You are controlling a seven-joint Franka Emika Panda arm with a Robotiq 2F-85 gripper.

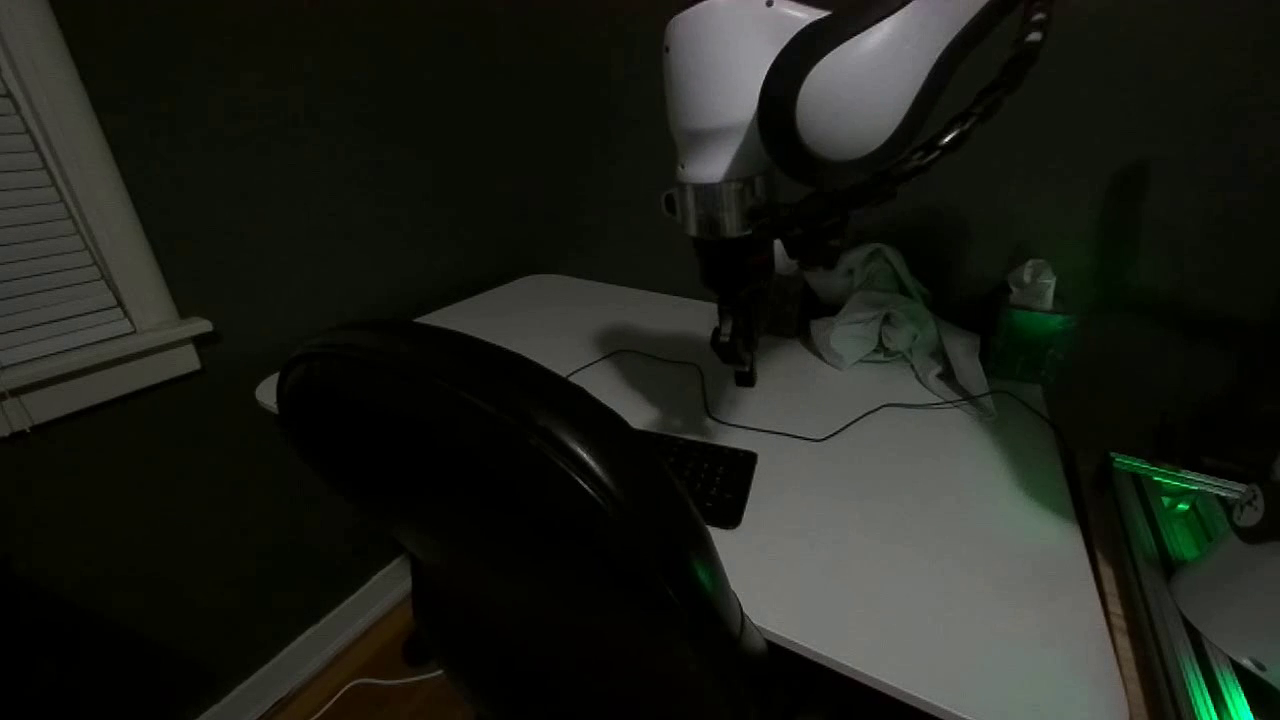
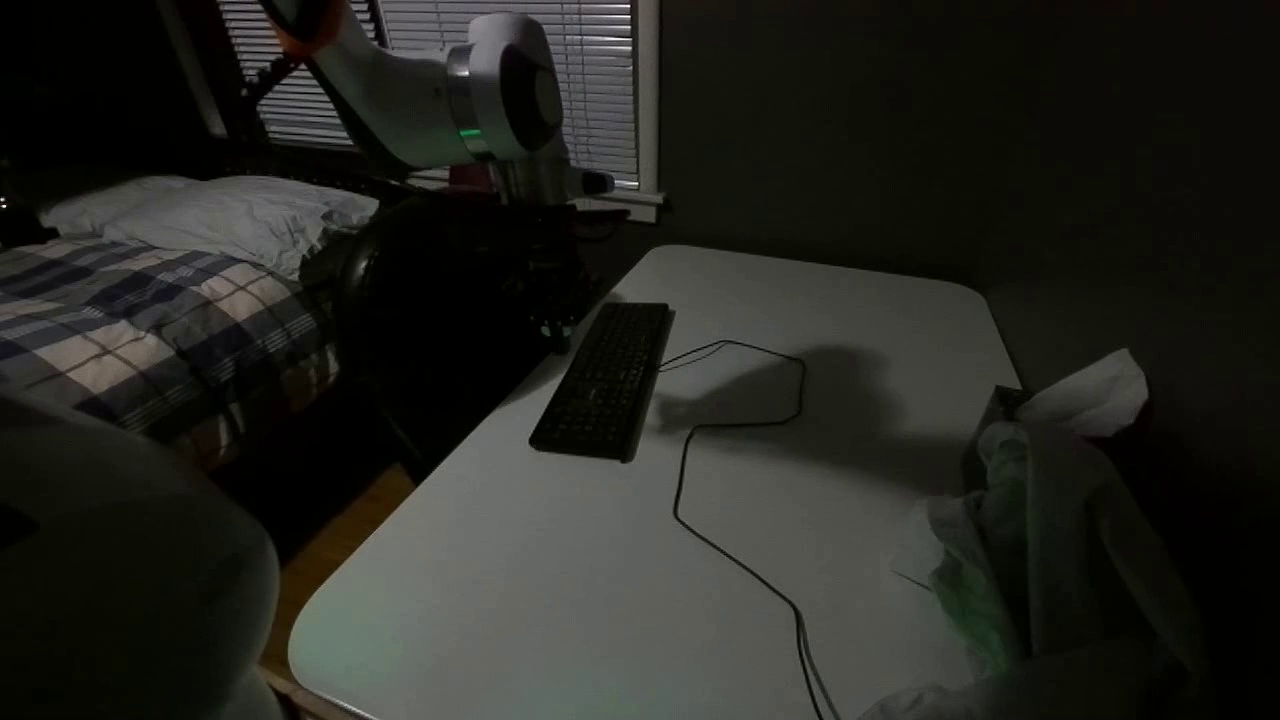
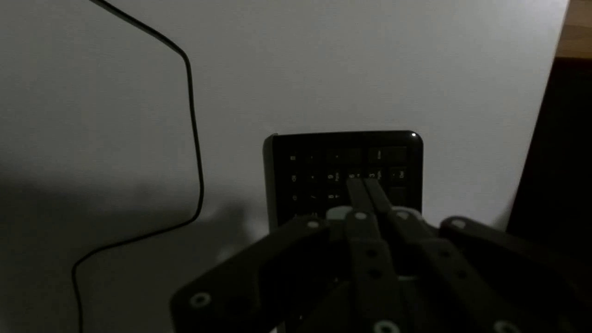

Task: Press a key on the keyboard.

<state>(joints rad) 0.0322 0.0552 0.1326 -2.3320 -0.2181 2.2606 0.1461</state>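
The keyboard is a flat black slab on the white tabletop. It shows in both exterior views (image 1: 712, 480) (image 2: 605, 385), partly hidden behind the chair back in one of them. In the wrist view, its number-pad end (image 3: 344, 141) lies under the fingers, and the rest is hidden by the gripper. My gripper shows in both exterior views (image 1: 744, 378) (image 2: 558, 342). In the wrist view, its fingertips (image 3: 367, 182) are together with nothing between them, over the keys around 6 and 3. The gripper points down and seems above the keyboard; the exact gap cannot be told.
A black chair back (image 1: 480, 480) stands at the table's edge. A thin black cable (image 2: 735, 425) winds across the white tabletop (image 2: 560, 580). Crumpled pale cloth (image 1: 880, 320) and a tissue box (image 1: 1030, 335) are at the far end. A bed (image 2: 170, 310) is beyond the chair.
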